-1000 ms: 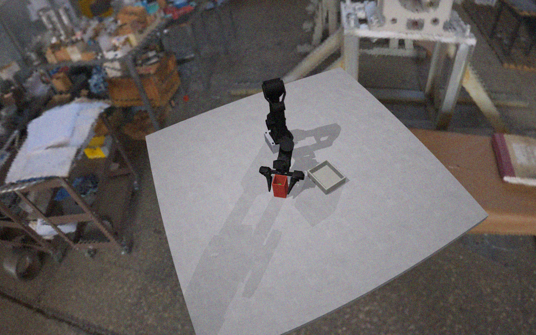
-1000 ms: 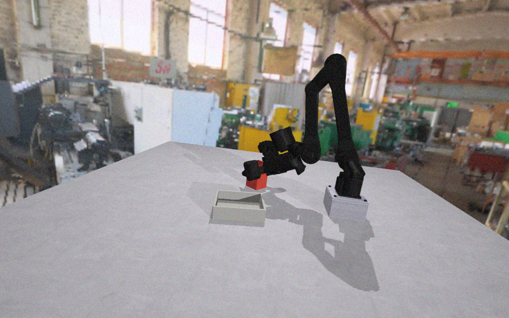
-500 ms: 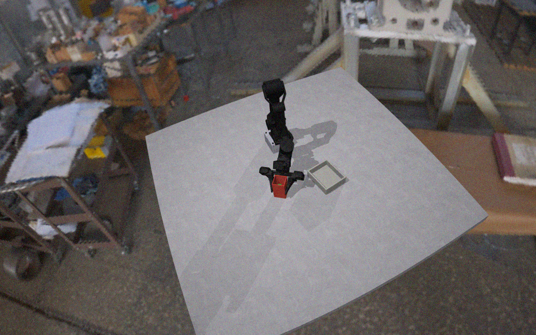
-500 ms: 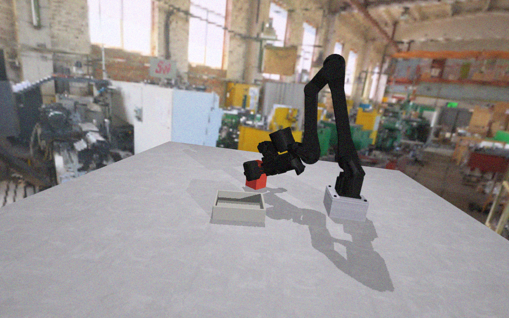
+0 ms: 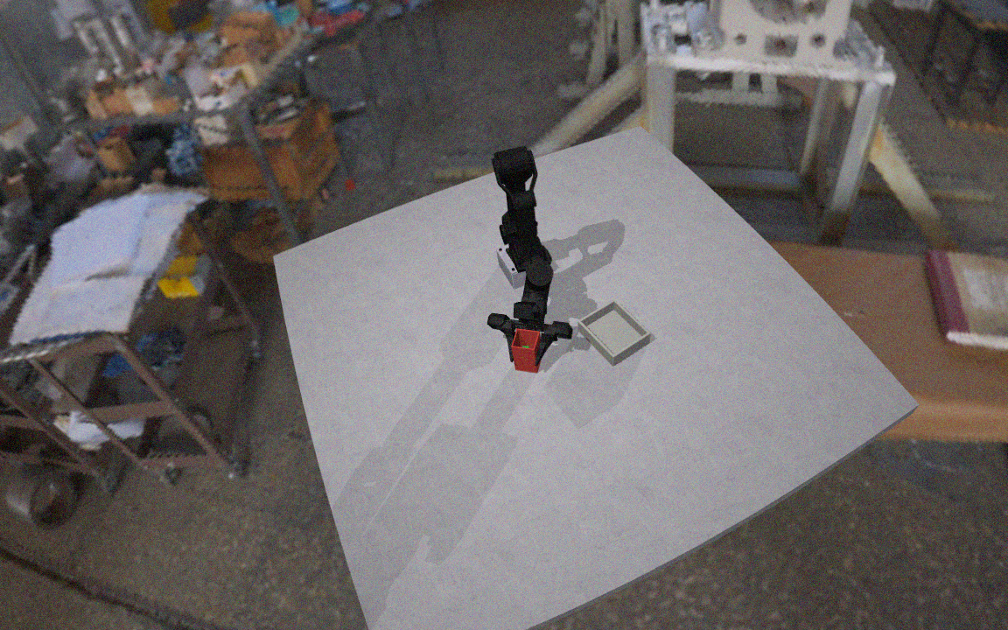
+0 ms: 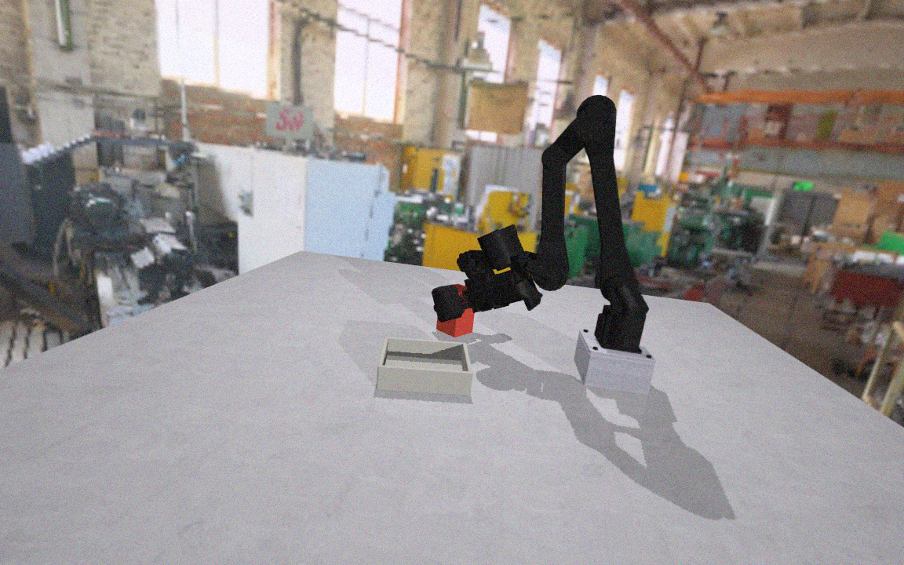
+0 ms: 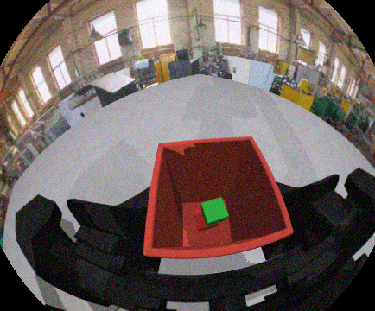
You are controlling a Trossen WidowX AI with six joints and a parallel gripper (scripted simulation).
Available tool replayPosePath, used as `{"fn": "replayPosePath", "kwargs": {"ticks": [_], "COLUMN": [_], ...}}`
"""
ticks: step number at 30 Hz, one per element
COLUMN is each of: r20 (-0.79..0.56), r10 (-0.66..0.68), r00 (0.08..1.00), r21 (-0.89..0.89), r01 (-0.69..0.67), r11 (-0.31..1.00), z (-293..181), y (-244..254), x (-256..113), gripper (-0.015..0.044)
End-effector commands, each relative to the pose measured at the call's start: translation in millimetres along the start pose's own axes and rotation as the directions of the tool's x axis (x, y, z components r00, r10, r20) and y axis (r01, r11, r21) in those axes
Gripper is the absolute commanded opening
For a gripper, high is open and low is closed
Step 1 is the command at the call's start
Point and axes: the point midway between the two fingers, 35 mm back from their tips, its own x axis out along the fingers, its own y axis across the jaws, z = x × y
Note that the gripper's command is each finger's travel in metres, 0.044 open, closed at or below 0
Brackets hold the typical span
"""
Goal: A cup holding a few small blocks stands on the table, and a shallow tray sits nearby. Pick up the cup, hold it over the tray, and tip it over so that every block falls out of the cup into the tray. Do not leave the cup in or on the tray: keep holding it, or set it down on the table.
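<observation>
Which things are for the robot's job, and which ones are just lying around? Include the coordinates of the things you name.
For the job:
- red cup [image 5: 526,360] [image 6: 457,325] [image 7: 218,251]
- green block [image 7: 215,211] inside it
- shallow tray [image 5: 630,348] [image 6: 424,380]
- gripper [image 5: 526,352] [image 7: 204,175], shut on the cup

Just around:
- book [image 5: 1001,304]
- cart [image 5: 120,338]
- cardboard boxes [image 6: 894,203]

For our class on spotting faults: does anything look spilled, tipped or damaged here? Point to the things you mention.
Nothing stands out. The red cup [image 5: 526,357] [image 6: 457,326] [image 7: 219,251] is upright in the gripper [image 5: 526,345] [image 7: 204,175], with a green block [image 7: 215,211] inside. The tray [image 5: 630,349] [image 6: 424,380] sits flat, with no visible damage.
</observation>
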Motion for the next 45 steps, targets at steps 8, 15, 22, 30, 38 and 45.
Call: {"fn": "replayPosePath", "kwargs": {"ticks": [8, 15, 22, 30, 38, 45], "r20": [0.006, 0.006, 0.007, 0.007, 0.007, -0.003], "r10": [0.005, 0.005, 0.005, 0.005, 0.005, 0.125], "r00": [1.0, 1.0, 1.0, 1.0, 1.0, 0.992], "r21": [-0.001, 0.0, 0.0, 0.0, 0.0, -0.062], "r01": [-0.005, -0.005, -0.005, -0.005, -0.005, -0.124], "r11": [1.0, 1.0, 1.0, 1.0, 1.0, 0.99], "z": [16, 25, 33, 42, 50, 51], "y": [0, 0, 0, 0, 1, 33], "x": [-9, -14, -18, -23, -25, -29], "gripper": [0.0, 0.0, 0.0, 0.0, 0.0, 0.0]}}
